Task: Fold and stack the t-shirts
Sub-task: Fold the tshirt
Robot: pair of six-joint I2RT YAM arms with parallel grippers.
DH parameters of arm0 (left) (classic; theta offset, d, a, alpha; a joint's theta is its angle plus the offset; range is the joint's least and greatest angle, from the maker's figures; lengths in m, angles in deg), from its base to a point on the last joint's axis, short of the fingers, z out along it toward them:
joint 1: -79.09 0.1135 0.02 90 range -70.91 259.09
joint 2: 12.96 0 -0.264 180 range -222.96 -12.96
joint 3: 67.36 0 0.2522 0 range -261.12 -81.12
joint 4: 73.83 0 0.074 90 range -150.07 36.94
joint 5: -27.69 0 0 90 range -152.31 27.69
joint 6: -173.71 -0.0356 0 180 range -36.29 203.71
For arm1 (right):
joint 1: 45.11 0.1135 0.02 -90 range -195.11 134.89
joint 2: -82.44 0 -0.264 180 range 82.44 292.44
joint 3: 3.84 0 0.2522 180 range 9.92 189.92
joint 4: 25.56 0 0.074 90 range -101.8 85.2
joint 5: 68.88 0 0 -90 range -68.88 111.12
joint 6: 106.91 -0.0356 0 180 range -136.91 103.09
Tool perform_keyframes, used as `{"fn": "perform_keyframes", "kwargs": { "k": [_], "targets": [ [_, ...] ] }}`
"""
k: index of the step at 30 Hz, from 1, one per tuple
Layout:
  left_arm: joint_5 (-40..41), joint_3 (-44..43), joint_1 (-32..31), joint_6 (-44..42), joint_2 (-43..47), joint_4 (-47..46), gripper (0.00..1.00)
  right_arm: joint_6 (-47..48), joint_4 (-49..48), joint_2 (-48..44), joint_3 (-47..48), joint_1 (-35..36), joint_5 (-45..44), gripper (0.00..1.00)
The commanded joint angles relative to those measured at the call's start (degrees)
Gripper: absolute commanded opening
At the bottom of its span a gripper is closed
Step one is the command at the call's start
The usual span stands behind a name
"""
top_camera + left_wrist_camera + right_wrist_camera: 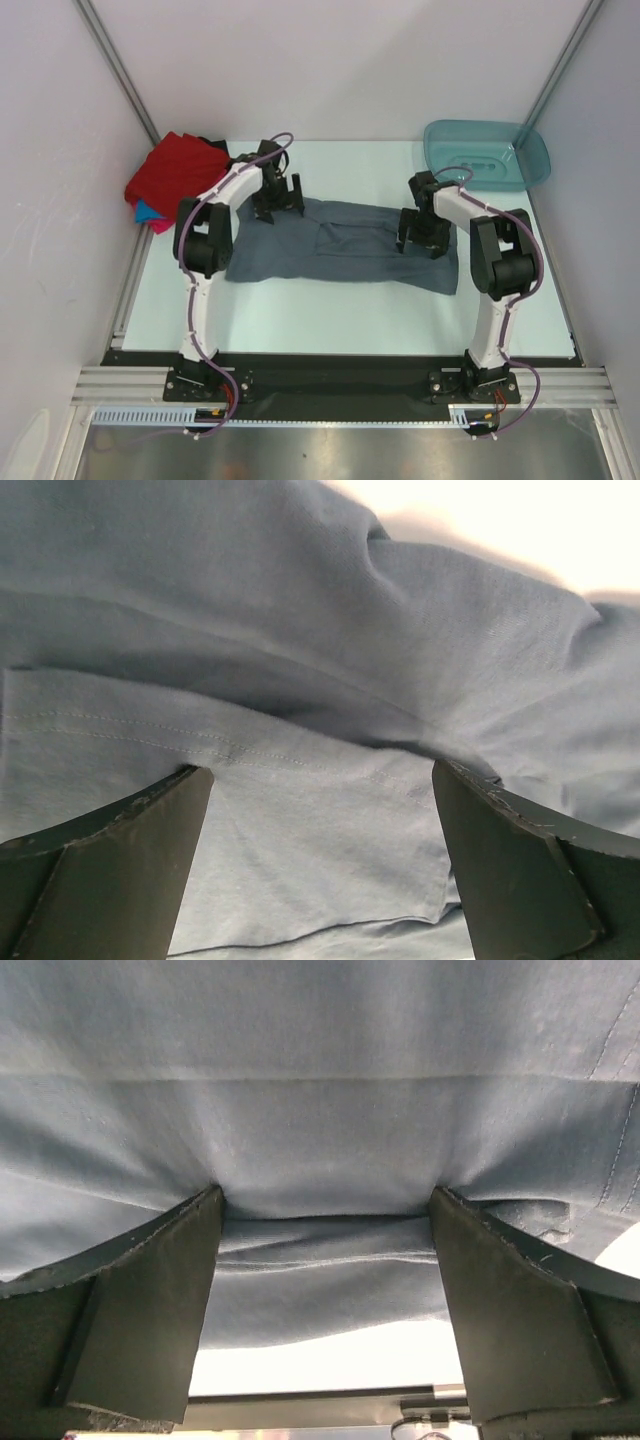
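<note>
The slate grey-blue t-shirt [340,245] lies spread across the middle of the table. My left gripper [278,203] is open, its fingers pressed down on the shirt's far left edge; the left wrist view shows a hemmed fold of the shirt [320,810] between the spread jaws. My right gripper [422,238] is open, resting on the shirt's right part; the right wrist view shows rumpled cloth [320,1230] between the spread jaws. A pile of other t-shirts sits at the far left: red [175,170] on top, bright blue [147,211], pink [160,226] and black [213,143] edges showing.
A teal plastic tub [487,153] stands at the far right corner. White walls close in the left, right and back. A black strip [340,375] runs along the near table edge by the arm bases.
</note>
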Motion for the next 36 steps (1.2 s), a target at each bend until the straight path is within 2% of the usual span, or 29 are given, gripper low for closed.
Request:
{"fn": "perform_keyframes", "kwargs": {
  "k": [1,4,8,13,22,32,36],
  "targets": [
    [2.8,-4.0,0.2,-4.1,-2.1,0.4,1.00,-2.4,9.4,-0.4,-11.5,2.5,1.6,0.88],
    [3.1,-7.8,0.2,-5.1,-3.8,1.5,1.00,-4.4,8.5,-4.0,-16.4,3.9,3.1,0.88],
    [2.4,-13.2,-0.3,-4.6,-7.0,3.0,1.00,-7.1,9.0,-8.0,-22.6,10.4,5.4,0.89],
    [-0.9,-24.3,-2.3,-3.7,-12.9,5.8,1.00,-10.8,11.0,-10.8,-23.8,18.6,7.0,0.89],
    [-10.0,-28.4,-9.2,-3.7,-17.2,2.0,1.00,-13.8,16.0,-10.4,-17.5,32.1,7.6,0.91],
    [-18.5,-34.1,-13.9,-1.7,-19.1,-5.3,1.00,-10.0,19.7,-6.7,-9.2,39.9,5.6,0.92],
    [-21.9,-38.2,-14.0,-0.1,-20.3,-10.9,1.00,-7.9,20.4,-5.8,-5.9,40.1,4.4,0.92]
  ]
}}
